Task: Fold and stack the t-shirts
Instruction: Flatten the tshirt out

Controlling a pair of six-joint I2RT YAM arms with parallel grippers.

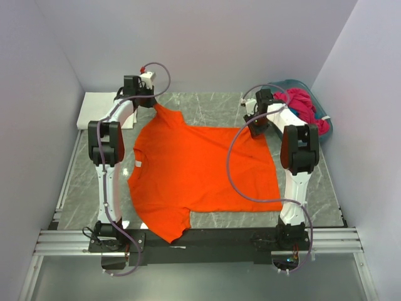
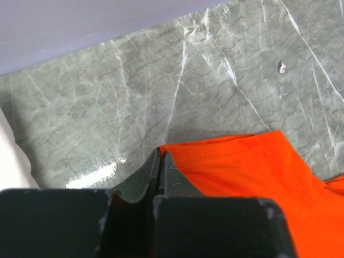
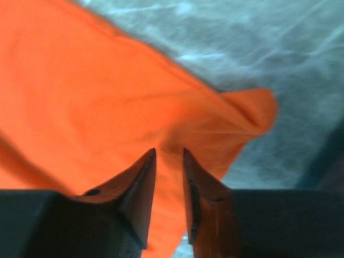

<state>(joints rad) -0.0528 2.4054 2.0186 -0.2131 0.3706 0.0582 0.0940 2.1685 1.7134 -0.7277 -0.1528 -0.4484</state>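
A bright orange t-shirt (image 1: pixel 200 169) lies spread on the grey marble table. My left gripper (image 1: pixel 152 103) is at its far left corner. In the left wrist view the gripper (image 2: pixel 160 153) is shut, with the hemmed corner of the orange cloth (image 2: pixel 252 166) pinched at the tips. My right gripper (image 1: pixel 255 128) is at the far right corner. In the right wrist view the jaws (image 3: pixel 169 153) stand narrowly apart with the orange cloth (image 3: pixel 80 97) loose beneath them, and creases run into the gap. A magenta t-shirt (image 1: pixel 304 105) lies bunched at the far right.
The magenta shirt sits in a teal basket (image 1: pixel 326 122) at the far right corner. A folded white cloth (image 1: pixel 100 110) lies at the far left, and its edge shows in the left wrist view (image 2: pixel 11 156). Walls close in the table on three sides.
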